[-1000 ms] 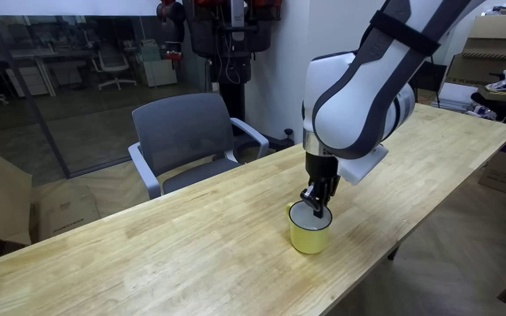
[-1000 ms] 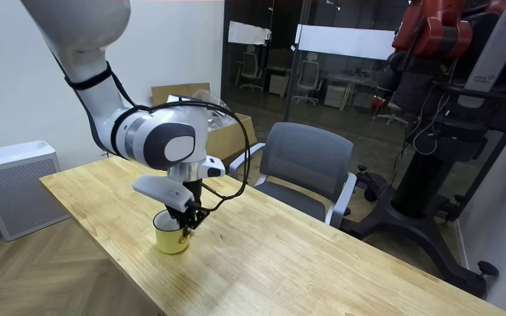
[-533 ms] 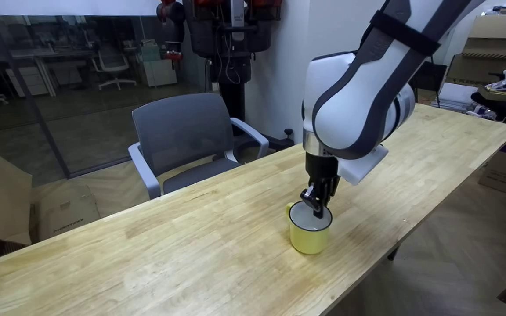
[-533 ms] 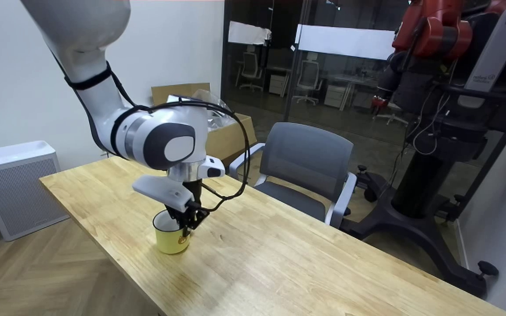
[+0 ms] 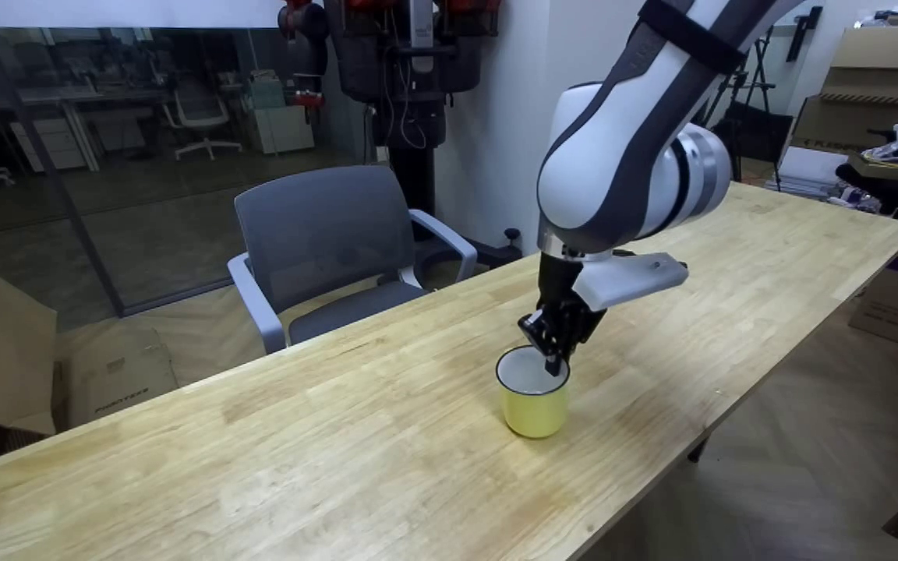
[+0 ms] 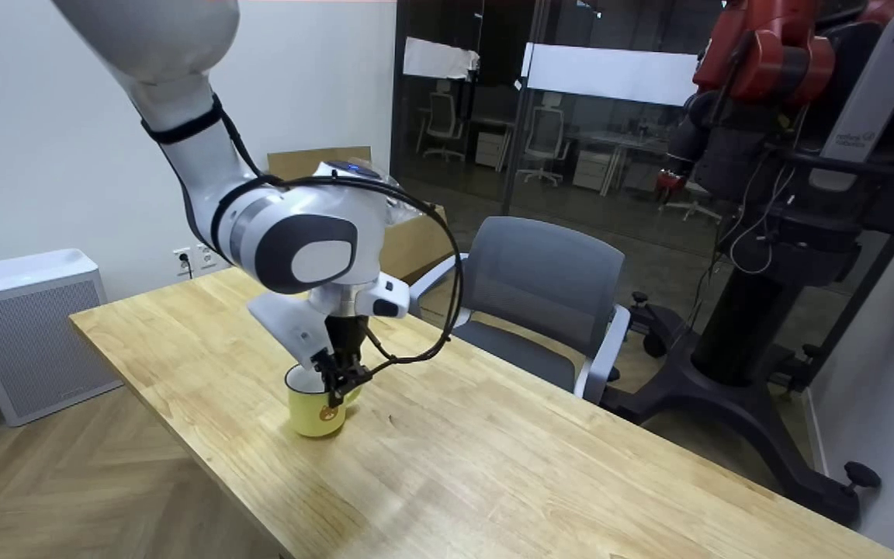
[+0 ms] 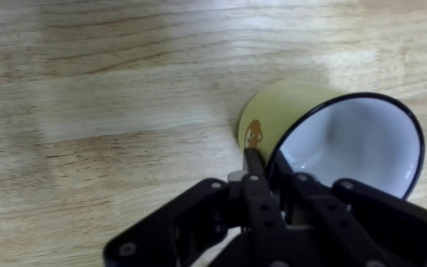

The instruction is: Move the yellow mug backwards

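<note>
The yellow mug (image 5: 535,414) stands upright on the long wooden table (image 5: 262,467), near one long edge. It has a white inside, a dark rim and an orange print. It also shows in an exterior view (image 6: 313,415), where its handle (image 6: 354,394) sticks out on the far side. My gripper (image 7: 265,157) is shut on the mug's wall in the wrist view, one finger inside and one outside. The gripper also shows in both exterior views, over the rim (image 5: 557,363) (image 6: 329,388). Whether the mug's base touches the table, I cannot tell.
A grey office chair (image 5: 332,249) stands at the table's far long side, also in an exterior view (image 6: 544,287). A red and black robot (image 6: 765,194) stands beyond it. A cardboard box (image 5: 1,343) lies on the floor past the table. A black cable (image 6: 447,310) loops beside the arm.
My gripper and the mug have moved a little away from the near table edge, toward the chair side. The wrist has turned and tilted, and the mug's handle has turned with it.
</note>
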